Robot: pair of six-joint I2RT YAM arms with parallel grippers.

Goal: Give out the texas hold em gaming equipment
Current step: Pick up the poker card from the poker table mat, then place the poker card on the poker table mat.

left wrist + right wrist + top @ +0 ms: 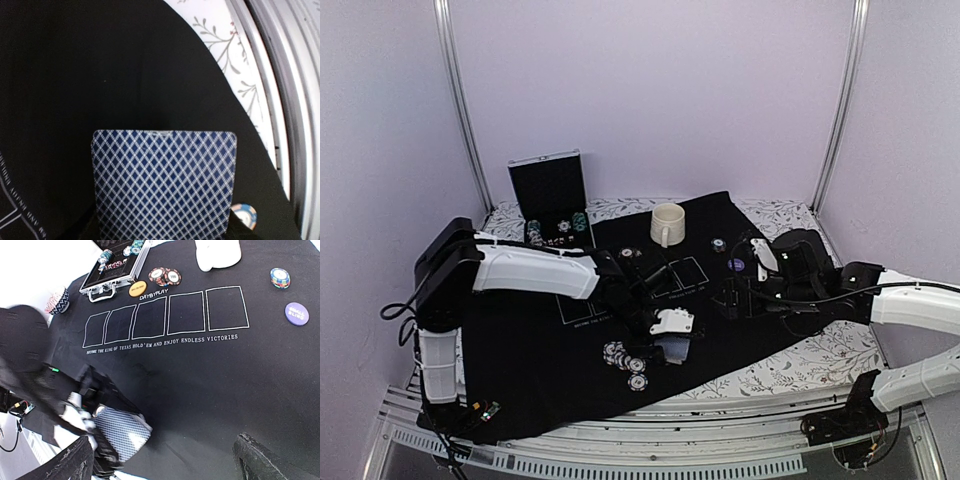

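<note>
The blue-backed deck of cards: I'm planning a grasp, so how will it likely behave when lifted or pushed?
The deck of cards looks thick and flat, so it is probably firm and unlikely to bend if pinched by its edges. Pushed across the black mat, it would likely slide, not roll. A poker chip sits close by and might get nudged.

The left arm (535, 270) and right arm (915, 305) are smooth white shells joined by matte black housings. Thin black cables (392, 310) loop at the left base. The right tool (165, 465) has rough black fingers (262, 457).
</note>
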